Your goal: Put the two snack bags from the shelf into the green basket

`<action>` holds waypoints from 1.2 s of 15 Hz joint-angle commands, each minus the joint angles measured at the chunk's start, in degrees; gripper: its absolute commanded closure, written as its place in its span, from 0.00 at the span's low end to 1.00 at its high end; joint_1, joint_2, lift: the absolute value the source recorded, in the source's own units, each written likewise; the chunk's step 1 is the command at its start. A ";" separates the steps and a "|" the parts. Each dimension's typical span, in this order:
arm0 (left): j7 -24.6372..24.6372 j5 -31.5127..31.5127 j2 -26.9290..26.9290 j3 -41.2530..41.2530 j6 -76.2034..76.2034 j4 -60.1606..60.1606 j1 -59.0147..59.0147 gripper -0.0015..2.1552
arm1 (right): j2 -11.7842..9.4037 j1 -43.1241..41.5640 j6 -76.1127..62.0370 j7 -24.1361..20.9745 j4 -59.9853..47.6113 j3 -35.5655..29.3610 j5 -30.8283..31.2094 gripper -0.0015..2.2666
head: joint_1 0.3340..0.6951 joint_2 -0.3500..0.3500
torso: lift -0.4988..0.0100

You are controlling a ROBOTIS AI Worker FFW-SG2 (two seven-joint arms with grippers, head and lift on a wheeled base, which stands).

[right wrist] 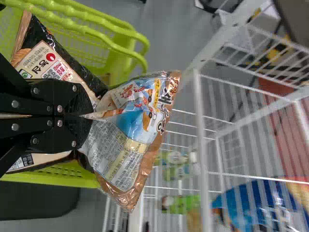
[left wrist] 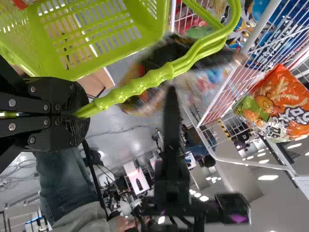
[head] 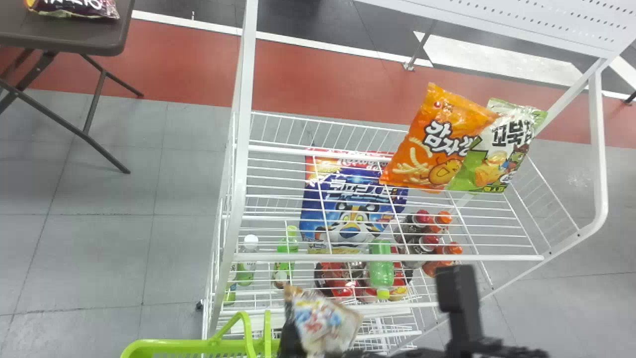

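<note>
At the bottom edge of the head view is my right gripper (head: 467,343), beside a blurred snack bag (head: 325,320). The right wrist view has my right gripper (right wrist: 89,116) shut on a blue, white and brown snack bag (right wrist: 137,121). A black-and-beige bag (right wrist: 46,60) lies behind those fingers, in front of the basket; I cannot tell whether it is pinched too. My left gripper (left wrist: 79,113) is shut on the handle (left wrist: 140,87) of the green basket (left wrist: 104,63). The basket (head: 174,345) is at bottom left of the head view.
The white wire shelf (head: 387,257) stands beyond the basket. An orange snack bag (head: 437,144) and a green one (head: 502,154) rest on its upper level, with a blue bag (head: 353,199) and several bottles lower down. A brown table (head: 84,37) is at far left.
</note>
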 commanded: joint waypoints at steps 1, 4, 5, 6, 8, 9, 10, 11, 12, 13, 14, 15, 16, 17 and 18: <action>0.00 -0.03 0.00 -0.03 0.00 -0.10 0.23 0.92 | -0.82 -0.71 0.82 -0.08 6.45 5.57 1.98 0.99 | 1.00 0.00 | 0.96; 0.00 -0.11 0.00 -0.21 0.00 -0.10 0.32 0.92 | -1.00 -1.68 0.82 -0.52 10.76 12.07 4.26 0.99 | 1.00 0.00 | 0.96; 0.00 -0.38 0.00 -0.56 0.00 -0.10 0.32 0.92 | -1.00 -2.73 0.82 -1.49 12.16 14.97 6.11 0.99 | 1.00 0.00 | 0.96; 0.00 -0.64 0.00 -0.91 0.00 -0.10 0.32 0.92 | -1.00 -3.44 0.82 -1.93 13.83 16.99 6.81 0.99 | 1.00 0.00 | 0.96; 0.00 -0.99 0.00 -1.26 0.00 -0.10 0.50 0.92 | -1.17 -4.93 0.82 -2.02 17.52 19.98 8.84 0.85 | 1.00 0.00 | 0.96; -0.09 -0.99 0.00 -1.17 -0.36 -0.19 0.67 0.92 | -1.35 -4.93 -2.82 -1.84 19.11 20.33 9.54 0.46 | 1.00 0.00 | 0.96; -0.18 -0.99 0.00 -1.08 -0.88 -0.19 0.94 0.92 | -2.14 -4.76 -4.40 -0.79 19.19 20.24 10.33 0.00 | 1.00 0.00 | 0.96; -0.18 -0.99 0.00 -1.00 -1.23 -0.19 1.03 0.92 | -2.67 -4.05 -4.40 0.27 18.14 19.10 10.33 0.00 | 1.00 0.00 | 0.96; -0.18 -0.99 0.00 -1.00 -1.41 -0.19 1.03 0.92 | -2.67 -2.73 -3.87 1.06 15.42 16.82 10.42 0.00 | 1.00 0.00 | 0.96; -0.18 -0.99 0.00 -1.00 -1.41 -0.10 1.03 0.92 | -2.67 -0.89 -3.70 1.94 12.16 14.09 10.42 0.02 | 1.00 0.00 | 0.96; -0.18 -0.99 0.00 -1.00 -1.41 -0.10 1.03 0.92 | -2.67 0.25 -3.87 3.08 9.44 11.63 10.15 0.03 | 1.00 0.00 | 0.96; -0.18 -0.99 -0.09 -1.00 -1.59 -0.10 1.03 0.92 | -2.40 1.57 -5.80 3.78 7.07 8.91 9.89 0.03 | 1.00 0.00 | 0.96; -0.09 -0.99 -0.09 -1.08 -1.59 -0.01 0.94 0.92 | -1.88 2.28 -10.55 4.22 6.10 6.44 8.48 0.03 | 1.00 0.00 | 0.96; -0.09 -0.99 0.00 -1.17 -1.59 -0.01 0.94 0.92 | -0.64 2.80 -16.53 5.36 5.66 3.90 7.34 0.03 | 1.00 0.00 | 0.96; -0.09 -0.99 -0.09 -1.17 -1.59 -0.01 0.94 0.92 | 0.76 2.89 -23.56 5.72 5.48 2.58 7.17 0.03 | 1.00 0.00 | 0.96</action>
